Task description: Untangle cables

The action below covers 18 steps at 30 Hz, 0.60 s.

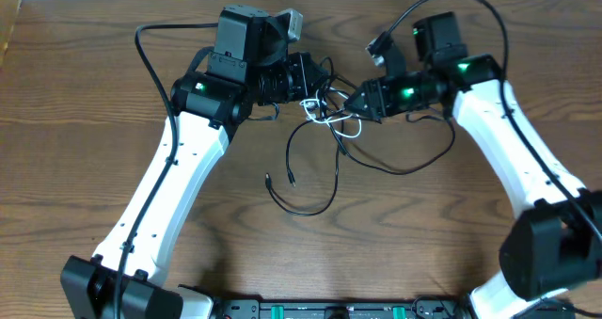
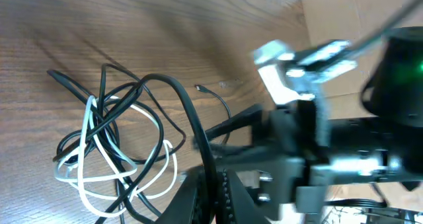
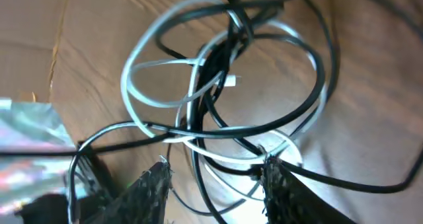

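Observation:
The black cable (image 1: 310,209) and the white cable (image 1: 340,121) are tangled in a knot between my two grippers at the table's far middle. The black cable's loops trail toward the front and right. My left gripper (image 1: 308,82) is shut on a strand of the black cable (image 2: 185,102), which runs between its fingers (image 2: 213,176). The white cable (image 2: 90,112) loops through the black one in front of it. My right gripper (image 3: 215,174) is open, with black (image 3: 307,175) and white (image 3: 162,64) strands passing between and above its fingers. It shows in the overhead view (image 1: 356,103) at the knot.
The wooden table (image 1: 85,121) carries only the cables. Thicker black robot wires (image 1: 155,37) arc over both arms. Bare table lies just behind the grippers.

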Tool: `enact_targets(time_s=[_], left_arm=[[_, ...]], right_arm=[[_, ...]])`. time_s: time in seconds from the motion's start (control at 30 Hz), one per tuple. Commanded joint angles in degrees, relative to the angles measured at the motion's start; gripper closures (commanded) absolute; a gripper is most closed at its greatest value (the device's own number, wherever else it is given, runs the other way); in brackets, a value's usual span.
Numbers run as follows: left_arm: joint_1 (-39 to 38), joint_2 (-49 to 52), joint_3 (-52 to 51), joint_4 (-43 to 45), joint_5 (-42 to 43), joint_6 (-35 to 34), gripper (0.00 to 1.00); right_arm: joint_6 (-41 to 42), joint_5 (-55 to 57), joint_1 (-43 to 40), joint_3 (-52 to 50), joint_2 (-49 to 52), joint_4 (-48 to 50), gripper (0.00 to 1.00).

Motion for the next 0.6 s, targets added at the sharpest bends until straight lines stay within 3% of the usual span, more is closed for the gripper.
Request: enact_targets(time_s=[0.0, 0.37, 0.57], left_arm=[[0.0, -0.3, 0.3, 0.5, 1.1, -0.8, 0.92], [0.0, -0.3, 0.3, 0.5, 1.1, -0.8, 0.92], [0.0, -0.3, 0.3, 0.4, 1.2, -0.8, 0.92]], right_arm=[[11.5, 2.7, 2.6, 0.7, 2.5, 0.4, 0.56], [20.8, 11.5, 6.8, 0.6, 4.3, 1.0, 0.53], [23.2, 13.0, 7.4, 0.3, 5.9, 6.9, 0.52]])
